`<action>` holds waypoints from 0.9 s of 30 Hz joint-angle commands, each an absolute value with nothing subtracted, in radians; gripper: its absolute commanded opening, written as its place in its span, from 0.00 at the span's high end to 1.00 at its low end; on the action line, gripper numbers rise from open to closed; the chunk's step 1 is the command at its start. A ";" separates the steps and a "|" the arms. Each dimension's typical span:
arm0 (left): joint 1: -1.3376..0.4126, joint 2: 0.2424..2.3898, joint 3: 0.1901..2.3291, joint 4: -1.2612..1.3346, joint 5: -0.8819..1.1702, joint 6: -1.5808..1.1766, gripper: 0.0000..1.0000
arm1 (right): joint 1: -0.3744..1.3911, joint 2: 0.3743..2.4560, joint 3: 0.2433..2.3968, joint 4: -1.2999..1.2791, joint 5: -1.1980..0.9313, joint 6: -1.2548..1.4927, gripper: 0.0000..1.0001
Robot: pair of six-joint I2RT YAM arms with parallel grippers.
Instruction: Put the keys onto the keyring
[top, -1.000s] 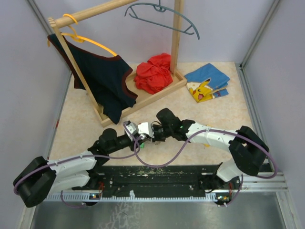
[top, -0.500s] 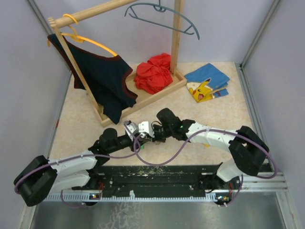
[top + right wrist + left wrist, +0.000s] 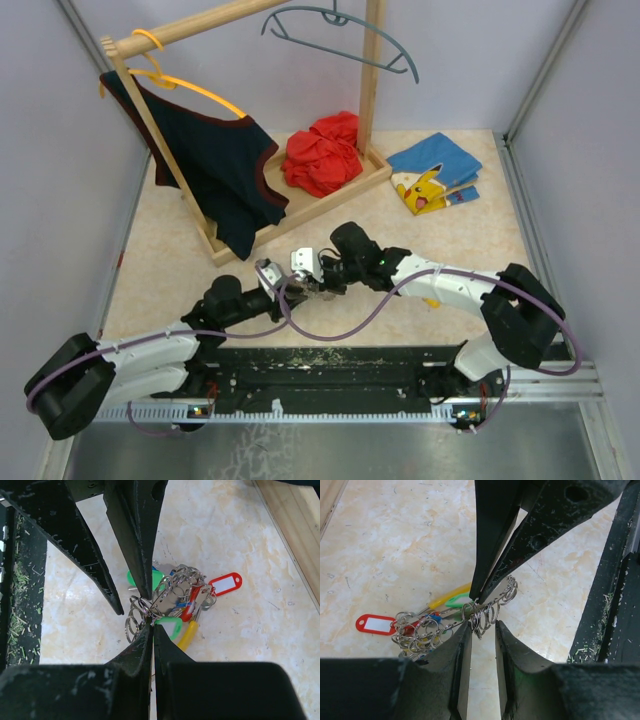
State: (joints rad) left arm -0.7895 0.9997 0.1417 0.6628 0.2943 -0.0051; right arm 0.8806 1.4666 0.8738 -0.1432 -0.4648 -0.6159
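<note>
Most keys look already bunched on the keyring, which is pinched tight by the right gripper. The left gripper is held parted just beside it, so threading's likely unfinished.

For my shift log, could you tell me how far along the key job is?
Done: tagged keys lie bunched with the keyring. In hand: right claw pinches it; left claw straddles it, open. Left: threading; whether the red-tag key is on is unclear.
</note>
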 commanded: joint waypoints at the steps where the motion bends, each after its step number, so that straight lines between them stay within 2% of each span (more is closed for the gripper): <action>1: -0.785 0.997 0.153 0.720 0.271 0.005 0.69 | 0.876 1.460 0.931 -0.099 -0.496 -0.602 1.00; 16: -0.778 1.056 0.188 0.733 0.264 0.018 0.77 | 0.876 1.462 0.936 -0.099 -0.522 -0.602 1.00; 19: -0.778 1.064 0.187 0.736 0.261 0.013 0.83 | 0.876 1.463 0.936 -0.101 -0.531 -0.601 1.00; 24: -0.778 1.067 0.190 0.739 0.271 0.017 0.87 | 0.877 1.471 0.940 -0.117 -0.556 -0.611 1.00; 27: -0.778 1.072 0.189 0.741 0.290 0.027 0.98 | 0.876 1.477 0.939 -0.112 -0.551 -0.608 1.00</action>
State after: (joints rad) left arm -0.7826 1.0615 0.1627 0.6971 0.2665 0.0059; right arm 0.8806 1.4670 0.8848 -0.1497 -0.4999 -0.6094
